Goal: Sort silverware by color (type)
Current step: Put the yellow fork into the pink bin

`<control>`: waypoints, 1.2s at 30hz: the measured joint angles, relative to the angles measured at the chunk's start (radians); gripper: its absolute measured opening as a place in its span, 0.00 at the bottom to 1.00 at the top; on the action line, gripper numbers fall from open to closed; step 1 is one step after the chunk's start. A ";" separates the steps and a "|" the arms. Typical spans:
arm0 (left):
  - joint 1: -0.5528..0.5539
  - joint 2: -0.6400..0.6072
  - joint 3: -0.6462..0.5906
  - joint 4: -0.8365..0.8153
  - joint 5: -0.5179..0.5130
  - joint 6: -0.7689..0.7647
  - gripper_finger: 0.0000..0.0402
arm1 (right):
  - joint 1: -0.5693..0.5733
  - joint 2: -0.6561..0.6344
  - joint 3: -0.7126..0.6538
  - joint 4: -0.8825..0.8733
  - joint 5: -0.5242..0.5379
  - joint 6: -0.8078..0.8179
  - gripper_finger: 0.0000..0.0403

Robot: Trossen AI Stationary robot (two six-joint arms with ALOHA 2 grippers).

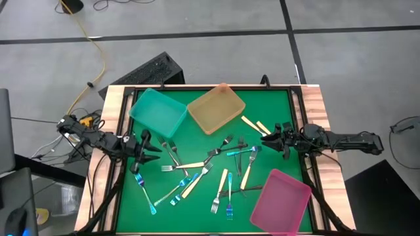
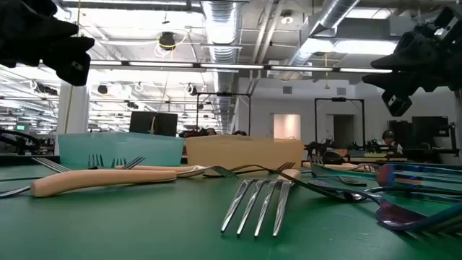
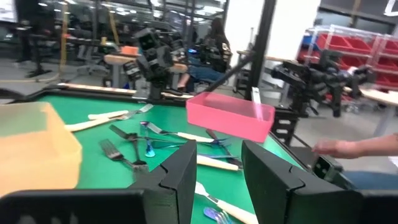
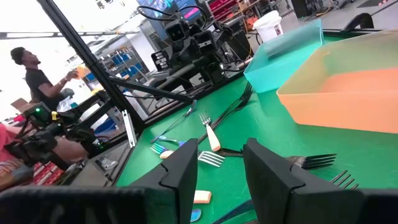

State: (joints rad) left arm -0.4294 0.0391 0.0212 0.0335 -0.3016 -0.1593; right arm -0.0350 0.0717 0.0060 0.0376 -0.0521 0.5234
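The silverware lies scattered on the green mat between the arms. There are iridescent blue forks (image 1: 145, 193), dark grey forks (image 1: 220, 145) and cream-handled forks (image 1: 187, 166). Two cream-handled pieces (image 1: 251, 124) lie near the amber tray. My left gripper (image 1: 153, 149) hovers open at the mat's left side above the pile's left end; the left wrist view shows it (image 3: 217, 168) with a clear gap. My right gripper (image 1: 265, 138) hovers open at the mat's right side, also seen in its own view (image 4: 221, 165). Neither touches anything. In the low view a cream-handled fork (image 2: 260, 202) lies nearest.
A teal tray (image 1: 157, 111) and an amber tray (image 1: 216, 107) sit at the far side of the mat, and a pink tray (image 1: 281, 201) at the near right corner. Black rails frame the mat. A person's hand (image 3: 348, 148) shows beyond the table's edge.
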 joint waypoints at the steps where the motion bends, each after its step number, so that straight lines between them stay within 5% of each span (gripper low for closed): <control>1: 0.000 0.000 0.000 0.002 -0.016 -0.001 0.28 | 0.000 0.000 0.000 0.000 0.000 0.000 0.38; 36: 0.000 0.000 0.000 0.040 -0.091 0.005 0.28 | -0.001 0.000 0.000 0.001 0.002 -0.028 0.38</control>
State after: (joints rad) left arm -0.4294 0.0387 0.0212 0.0736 -0.3929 -0.1543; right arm -0.0357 0.0719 0.0059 0.0381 -0.0499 0.4952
